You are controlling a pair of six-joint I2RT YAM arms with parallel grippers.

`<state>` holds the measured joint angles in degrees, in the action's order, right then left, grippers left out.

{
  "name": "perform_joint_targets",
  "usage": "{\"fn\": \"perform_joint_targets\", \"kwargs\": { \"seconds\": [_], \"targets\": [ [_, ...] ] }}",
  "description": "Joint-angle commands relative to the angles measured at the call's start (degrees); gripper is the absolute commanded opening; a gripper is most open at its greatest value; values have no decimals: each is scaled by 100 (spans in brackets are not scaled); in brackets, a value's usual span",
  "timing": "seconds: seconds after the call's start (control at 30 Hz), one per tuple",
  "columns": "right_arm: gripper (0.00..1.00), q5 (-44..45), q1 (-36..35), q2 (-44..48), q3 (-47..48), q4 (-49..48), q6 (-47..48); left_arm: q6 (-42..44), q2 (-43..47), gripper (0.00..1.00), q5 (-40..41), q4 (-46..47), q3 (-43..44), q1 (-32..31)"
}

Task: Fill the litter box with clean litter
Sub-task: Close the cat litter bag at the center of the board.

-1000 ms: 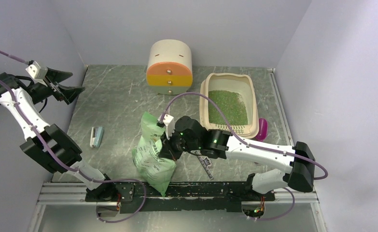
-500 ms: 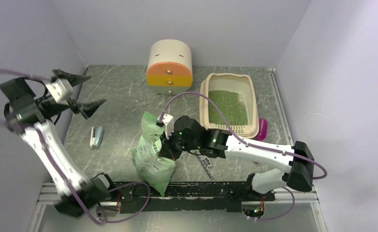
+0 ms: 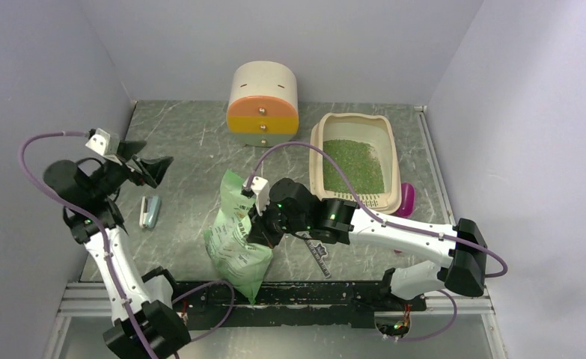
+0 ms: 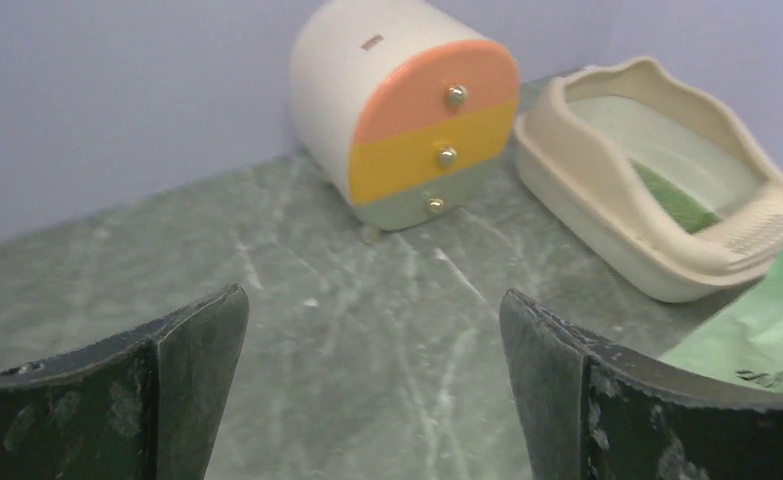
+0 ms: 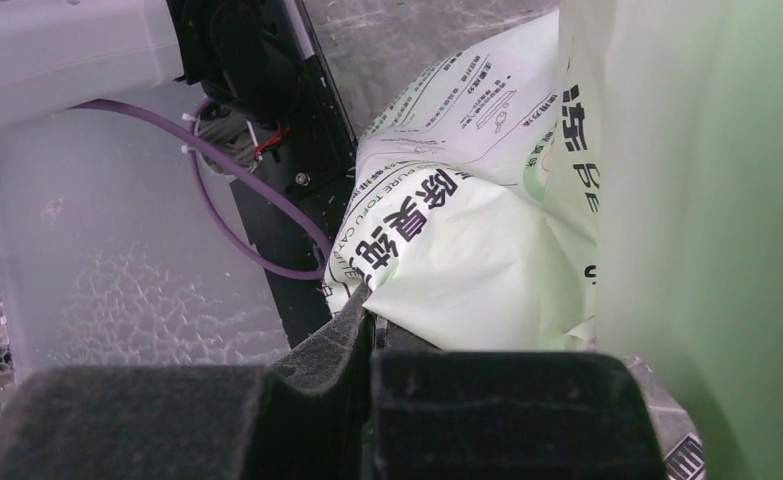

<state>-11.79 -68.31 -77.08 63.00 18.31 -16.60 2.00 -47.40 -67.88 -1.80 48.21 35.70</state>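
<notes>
Nearest the arm bases, the green printed bag point(image 3: 237, 241) stood upright on the marbled table point(image 3: 192, 149), its top flap raised. The right gripper point(image 3: 260, 223) reached in low from the right and met the bag's right edge about halfway up. In the right wrist view its dark fingers point(image 5: 327, 350) were pressed together with no gap, and a fold of the bag's pale film point(image 5: 447, 250) ran into their tips – a pinch on the bag's side.

To the left, a small pale-blue object point(image 3: 150, 212) lay flat on the table, well apart from the bag. Above it the left gripper point(image 3: 151, 158) hung in the air over the table's left side, its jaws spread wide and holding nothing. The left wrist view showed bare table between the two fingers point(image 4: 192, 350).

Farther back on the right sat the litter box point(image 3: 357, 117), its slotted ledge at the near end. The clean litter point(image 3: 353, 166) covered its floor in a green layer. A magenta scoop point(image 3: 406, 198) lay just beside the box's near right corner. At the back, left of the box and near it, stood the round beige-and-orange drawer unit point(image 3: 263, 93).
</notes>
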Motion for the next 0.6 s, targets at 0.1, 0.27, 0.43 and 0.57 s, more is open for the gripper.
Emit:
{"fn": "perform_joint_targets", "kwargs": {
  "seconds": [0.1, 0.27, 0.43, 0.57],
  "targets": [
    [0, -310, -59, 300, 297, -911, -39, -3745, 200, 100, 53, 4792, -1601, -1423],
    [0, -363, -77, 345, 301, -951, -68, -2979, 29, 100, 469, 4057, -1830, -2871],
    [0, -368, -197, 273, 380, -910, -23, -1374, -210, 100, 902, 2191, -1661, -3826],
    [0, -341, -276, 205, 443, -902, 25, -1149, -611, 100, 681, 2106, -1739, -3995]
  ]
}}
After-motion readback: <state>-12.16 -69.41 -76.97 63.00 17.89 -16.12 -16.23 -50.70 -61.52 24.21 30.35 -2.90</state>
